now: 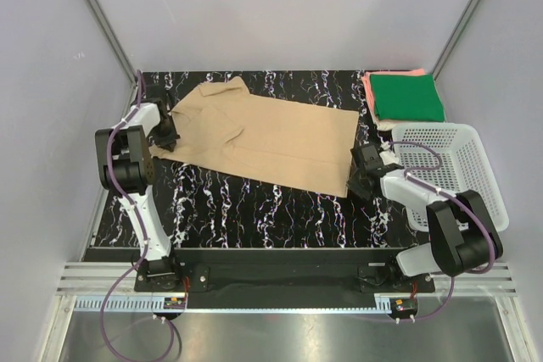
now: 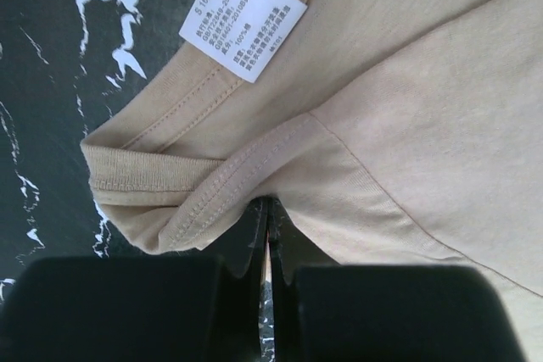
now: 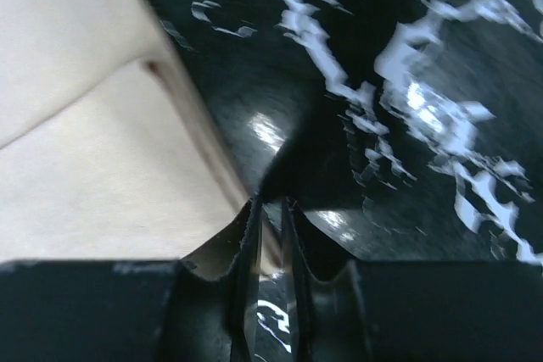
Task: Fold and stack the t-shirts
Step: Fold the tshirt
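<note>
A tan t-shirt (image 1: 271,142) lies spread across the black marbled table, its left part folded over. My left gripper (image 1: 169,136) sits at the shirt's left edge. In the left wrist view the left gripper (image 2: 268,203) is shut at a stitched fold of the tan t-shirt (image 2: 407,125), below its white label (image 2: 242,19). My right gripper (image 1: 360,179) is at the shirt's near right corner. In the blurred right wrist view the right gripper (image 3: 270,203) stands nearly closed, with the hem of the tan t-shirt (image 3: 93,167) between the fingers. A folded dark green t-shirt (image 1: 409,97) rests on a coral-pink one (image 1: 368,91) at the back right.
A white mesh basket (image 1: 475,177) stands at the right edge, beside the right arm and just in front of the stack. Bare black marbled table (image 1: 254,214) runs between the shirt and the arm bases. Grey walls close in the sides and back.
</note>
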